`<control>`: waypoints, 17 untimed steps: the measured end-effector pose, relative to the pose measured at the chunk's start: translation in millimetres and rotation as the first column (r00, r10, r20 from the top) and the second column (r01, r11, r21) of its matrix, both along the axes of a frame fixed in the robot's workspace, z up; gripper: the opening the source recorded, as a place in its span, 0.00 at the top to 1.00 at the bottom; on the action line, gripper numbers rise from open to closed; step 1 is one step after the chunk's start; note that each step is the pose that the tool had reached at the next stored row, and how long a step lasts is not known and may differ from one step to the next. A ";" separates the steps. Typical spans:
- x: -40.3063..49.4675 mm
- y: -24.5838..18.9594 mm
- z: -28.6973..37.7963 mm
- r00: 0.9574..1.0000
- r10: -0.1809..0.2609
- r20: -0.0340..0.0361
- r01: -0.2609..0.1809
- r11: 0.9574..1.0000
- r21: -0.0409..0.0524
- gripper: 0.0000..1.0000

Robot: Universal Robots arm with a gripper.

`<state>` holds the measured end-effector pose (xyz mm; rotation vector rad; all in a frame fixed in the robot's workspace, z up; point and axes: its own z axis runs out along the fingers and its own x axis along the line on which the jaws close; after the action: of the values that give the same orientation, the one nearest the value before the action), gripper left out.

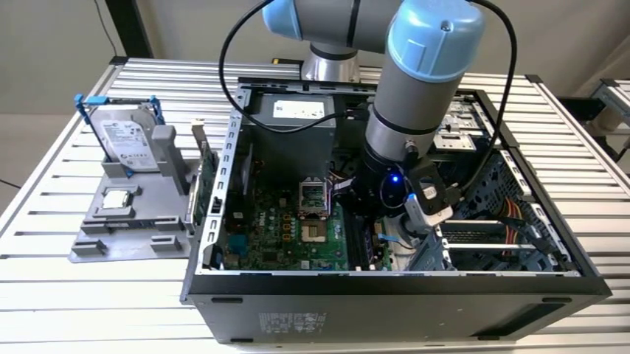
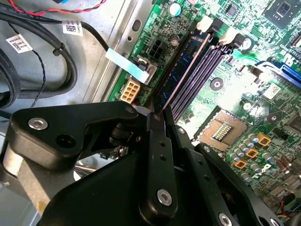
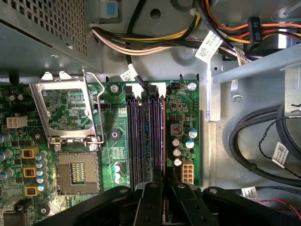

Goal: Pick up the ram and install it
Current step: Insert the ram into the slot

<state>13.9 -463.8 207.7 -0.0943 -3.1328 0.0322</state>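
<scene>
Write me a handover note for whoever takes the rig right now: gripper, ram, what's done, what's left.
Gripper: down inside the open computer case, over the motherboard, fingers closed on the middle of the ram.
Ram: on edge, lined up along the outermost of the memory slots, the one next to the board's edge.
Done: ram picked up and brought to its slot.
Left: the install is not confirmed. I cannot tell whether the ram is pressed fully home or whether the white latch at the far end has closed. The gripper has not let go.
</scene>
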 end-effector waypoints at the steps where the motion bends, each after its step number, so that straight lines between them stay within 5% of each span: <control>1: 0.0 0.0 0.0 1.000 0.000 0.000 0.000 1.000 0.000 1.00; 4: -0.1 0.0 0.0 1.000 0.000 0.000 0.000 1.000 0.000 1.00; 5: -0.3 0.0 -0.1 1.000 0.000 0.000 0.000 1.000 0.000 0.00; 10: 0.0 0.0 4.1 1.000 0.000 0.000 0.000 1.000 0.000 0.00; 17: 0.0 0.0 32.5 1.000 0.000 -0.001 0.000 1.000 0.000 0.00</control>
<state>13.9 -463.8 240.1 -0.0942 -3.1322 0.0330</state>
